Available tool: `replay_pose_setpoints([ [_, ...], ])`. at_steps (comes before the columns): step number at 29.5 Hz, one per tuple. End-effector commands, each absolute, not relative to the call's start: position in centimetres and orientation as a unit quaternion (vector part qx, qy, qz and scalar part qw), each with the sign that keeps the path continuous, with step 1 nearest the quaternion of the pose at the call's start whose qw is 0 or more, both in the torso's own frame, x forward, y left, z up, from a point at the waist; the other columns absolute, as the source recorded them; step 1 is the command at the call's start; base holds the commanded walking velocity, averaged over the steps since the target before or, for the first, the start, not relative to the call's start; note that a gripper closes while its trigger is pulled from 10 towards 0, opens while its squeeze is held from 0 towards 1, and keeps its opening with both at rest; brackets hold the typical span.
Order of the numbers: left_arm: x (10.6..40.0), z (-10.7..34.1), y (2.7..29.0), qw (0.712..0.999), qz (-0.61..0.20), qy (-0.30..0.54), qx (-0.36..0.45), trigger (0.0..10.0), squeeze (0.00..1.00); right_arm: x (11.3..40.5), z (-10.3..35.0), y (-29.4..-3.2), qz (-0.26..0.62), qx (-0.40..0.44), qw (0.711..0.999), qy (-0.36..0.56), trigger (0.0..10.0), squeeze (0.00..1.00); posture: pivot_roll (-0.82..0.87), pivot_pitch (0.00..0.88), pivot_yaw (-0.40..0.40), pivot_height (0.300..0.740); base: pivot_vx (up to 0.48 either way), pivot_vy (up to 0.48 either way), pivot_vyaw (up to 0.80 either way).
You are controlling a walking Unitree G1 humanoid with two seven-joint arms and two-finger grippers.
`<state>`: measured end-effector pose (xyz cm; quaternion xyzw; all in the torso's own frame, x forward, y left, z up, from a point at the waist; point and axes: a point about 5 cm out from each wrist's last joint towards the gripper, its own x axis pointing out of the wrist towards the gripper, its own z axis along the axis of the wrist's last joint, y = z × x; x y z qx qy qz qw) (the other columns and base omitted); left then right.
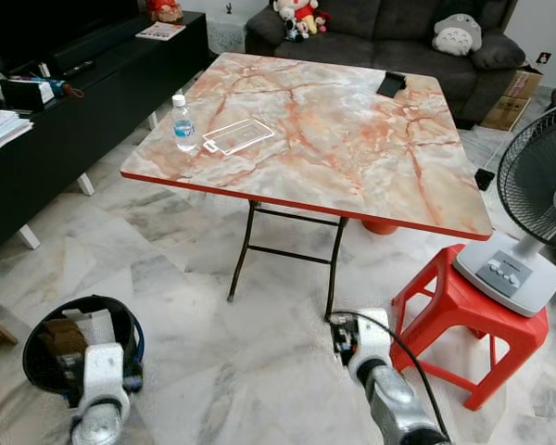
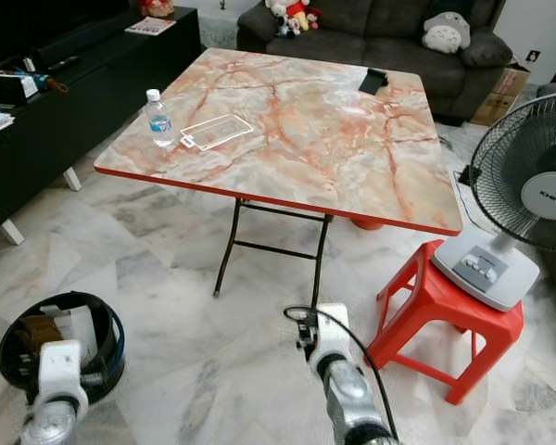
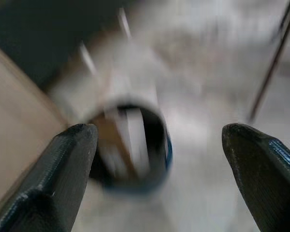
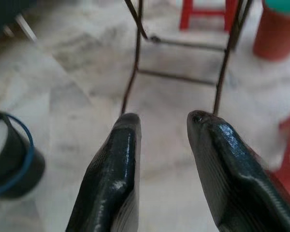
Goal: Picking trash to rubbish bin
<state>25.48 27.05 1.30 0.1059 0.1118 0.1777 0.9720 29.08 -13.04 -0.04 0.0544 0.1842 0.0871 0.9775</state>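
A black rubbish bin (image 1: pixel 35 345) with a blue rim stands on the floor at my lower left, holding cardboard and paper scraps. My left gripper (image 3: pixel 159 135) hovers well short of it, open wide, with nothing between its fingers; the left wrist view is blurred. On the marble-pattern table (image 1: pixel 352 158) stand a small water bottle (image 1: pixel 183 123) and a clear plastic package (image 1: pixel 238 135) near the left edge. My right gripper (image 4: pixel 164 121) hangs low in front of the table legs, open and empty.
A red stool (image 1: pixel 449 306) carrying a fan (image 1: pixel 536 213) stands at the right. A black TV console (image 1: pixel 83 111) runs along the left and a dark sofa (image 1: pixel 389 28) sits behind the table. A black object (image 1: pixel 391 84) lies on the table's far side.
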Motion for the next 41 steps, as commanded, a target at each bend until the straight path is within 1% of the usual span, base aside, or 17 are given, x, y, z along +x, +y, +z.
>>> replay_pose_setpoints([
  [1, 26.6, 3.0, 27.2, 0.976, 0.172, 0.066, 0.112, 10.0, 0.0, 30.4, 1.6, -13.2, 0.077, 0.067, 0.985, 0.142, 10.0, 0.0, 0.07, 0.036, -0.069, 0.74, 0.0, 0.0, 0.0],
  [2, 26.6, 3.0, 27.2, 0.976, 0.172, 0.066, 0.112, 10.0, 0.0, 30.4, 1.6, -13.2, 0.077, 0.067, 0.985, 0.142, 10.0, 0.0, 0.07, 0.036, -0.069, 0.74, 0.0, 0.0, 0.0],
  [5, 28.5, 5.7, 27.3, 0.978, 0.167, 0.005, 0.123, 10.0, 0.0, 32.1, 3.8, -13.8, 0.062, 0.075, 0.991, 0.091, 10.0, 0.0, 0.07, 0.035, -0.069, 0.74, 0.0, 0.0, 0.0],
  [6, 28.5, 5.7, 27.3, 0.978, 0.167, 0.005, 0.123, 10.0, 0.0, 32.1, 3.8, -13.8, 0.062, 0.075, 0.991, 0.091, 10.0, 0.0, 0.07, 0.035, -0.069, 0.74, 0.0, 0.0, 0.0],
  [9, 30.1, 7.8, 26.6, 0.979, 0.151, -0.036, 0.131, 10.0, 0.0, 33.5, 5.9, -14.1, 0.055, 0.079, 0.994, 0.047, 10.0, 0.0, 0.07, 0.032, -0.07, 0.74, 0.0, 0.0, 0.0],
  [13, 31.7, 9.5, 25.3, 0.981, 0.119, -0.063, 0.138, 10.0, 0.0, 34.7, 8.2, -13.9, 0.054, 0.091, 0.994, 0.0, 10.0, 0.0, 0.07, 0.029, -0.066, 0.74, 0.0, 0.0, 0.0],
  [16, 32.3, 10.1, 24.6, 0.983, 0.1, -0.067, 0.14, 10.0, 0.0, 35.3, 9.3, -13.3, 0.06, 0.095, 0.993, -0.021, 10.0, 0.0, 0.07, 0.03, -0.063, 0.74, 0.0, 0.0, 0.0],
  [18, 32.3, 10.1, 24.6, 0.983, 0.1, -0.067, 0.14, 10.0, 0.0, 35.3, 9.3, -13.3, 0.06, 0.096, 0.993, -0.023, 10.0, 0.0, 0.07, 0.03, -0.063, 0.74, 0.0, 0.0, 0.0],
  [19, 33.0, 10.7, 24.1, 0.983, 0.098, -0.072, 0.134, 10.0, 0.0, 35.6, 10.0, -12.5, 0.067, 0.102, 0.992, -0.035, 10.0, 0.0, 0.07, 0.03, -0.06, 0.74, 0.251, 0.0, 0.0],
  [23, 33.5, 11.3, 23.7, 0.984, 0.094, -0.083, 0.127, 10.0, 0.0, 35.8, 10.6, -11.8, 0.075, 0.108, 0.99, -0.045, 10.0, 0.0, 0.07, 0.029, -0.06, 0.74, 0.276, 0.0, 0.0],
  [27, 34.2, 12.3, 23.1, 0.984, 0.084, -0.097, 0.126, 10.0, 0.0, 35.9, 11.1, -11.2, 0.091, 0.095, 0.99, -0.054, 10.0, 0.0, 0.06, 0.021, -0.056, 0.74, 0.374, 0.0, 0.0],
  [34, 34.7, 13.0, 22.5, 0.985, 0.073, -0.109, 0.115, 10.0, 0.0, 36.0, 11.4, -11.0, 0.093, 0.097, 0.989, -0.061, 10.0, 0.0, 0.06, 0.0, -0.048, 0.74, 0.407, 0.0, 0.0],
  [41, 34.8, 13.0, 22.3, 0.985, 0.068, -0.107, 0.115, 10.0, 0.0, 35.9, 11.3, -10.8, 0.095, 0.095, 0.989, -0.058, 10.0, 0.0, 0.06, 0.0, -0.047, 0.74, 0.407, 0.0, 0.0],
])
